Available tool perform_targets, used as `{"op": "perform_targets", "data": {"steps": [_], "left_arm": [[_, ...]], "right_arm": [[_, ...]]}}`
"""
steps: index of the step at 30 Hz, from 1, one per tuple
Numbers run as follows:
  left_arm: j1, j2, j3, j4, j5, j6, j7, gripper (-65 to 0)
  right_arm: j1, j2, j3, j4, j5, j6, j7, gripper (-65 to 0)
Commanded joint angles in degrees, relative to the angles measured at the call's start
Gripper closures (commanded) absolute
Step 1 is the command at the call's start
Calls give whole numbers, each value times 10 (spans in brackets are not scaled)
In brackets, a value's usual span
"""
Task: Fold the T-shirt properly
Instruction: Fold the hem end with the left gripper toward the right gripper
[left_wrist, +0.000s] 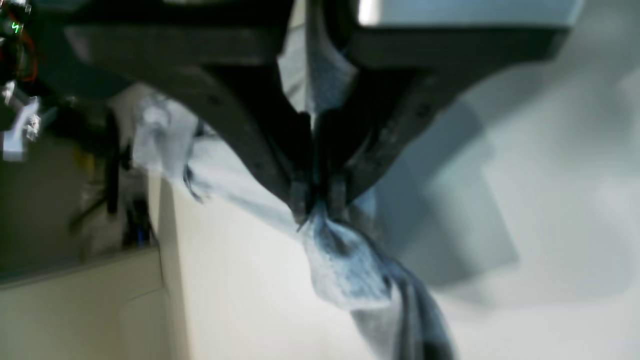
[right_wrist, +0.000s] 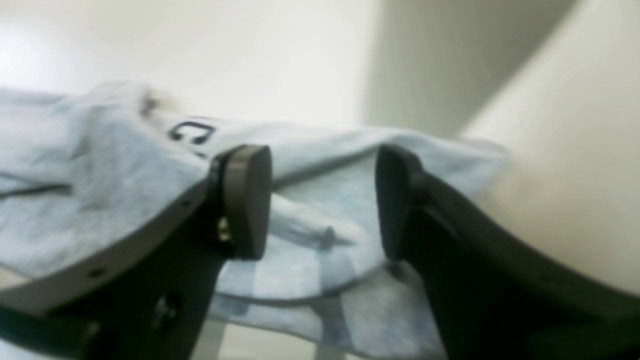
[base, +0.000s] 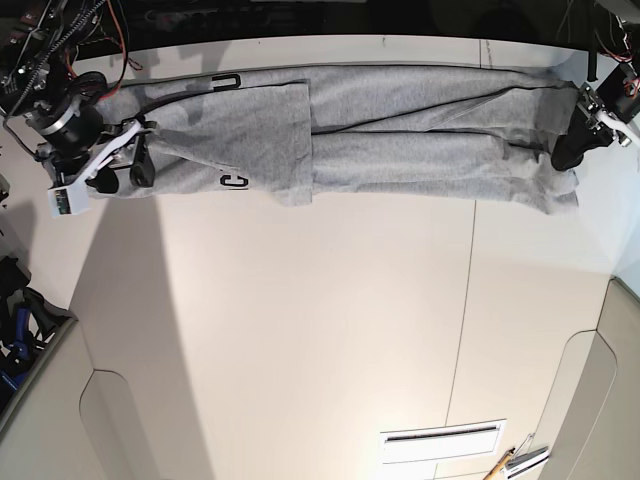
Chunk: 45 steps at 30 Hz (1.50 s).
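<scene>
Clenched on a bunched edge of the T-shirt (left_wrist: 345, 265): left gripper (left_wrist: 317, 197); spread apart over the cloth, gripping nothing: right gripper (right_wrist: 322, 200). Stretched long across the far side of the white table (base: 300, 330), between both arms.

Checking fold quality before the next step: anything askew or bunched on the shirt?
Yes. The T-shirt lies in a long strip, but a flap near the right pincer overlaps crookedly, lettering showing at its edges. The left pincer pinches a bunched wad.

Right claw (right_wrist: 322, 200) jaws apart over T-shirt (right_wrist: 100, 175); blurred black lettering (right_wrist: 192, 132), possibly "C".
</scene>
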Motion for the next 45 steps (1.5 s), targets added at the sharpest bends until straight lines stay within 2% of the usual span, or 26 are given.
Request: {"op": "perform_targets", "data": {"steps": [1, 2, 9, 19, 30, 36, 43, 44, 45], "left_arm": [[0, -8, -4, 24, -17, -5, 8, 0], [0, -3, -4, 38, -17, -5, 24, 0], [2, 71, 20, 123, -17, -5, 25, 0], [-23, 132, 213, 127, -17, -5, 15, 0], [-41, 146, 337, 127, -17, -5, 17, 0], [-46, 162, 358, 127, -17, -5, 17, 0], [-52, 162, 358, 127, -17, -5, 13, 0], [-52, 162, 358, 127, -17, -5, 16, -24], [-52, 162, 358, 127, -17, -5, 18, -117]], "right_arm": [[4, 7, 15, 12, 15, 0, 13, -331], [3, 11, 27, 12, 16, 0, 13, -331], [2, 40, 80, 11, 19, 0, 13, -331], [2, 41, 84, 9, 19, -2, 13, -331], [2, 41, 84, 8, 21, -3, 13, -331], [2, 41, 84, 8, 34, -2, 13, -331], [2, 41, 84, 8, 34, -2, 11, -331], [2, 41, 84, 8, 34, -2, 11, -331], [2, 41, 84, 8, 34, -2, 11, -331]]}}
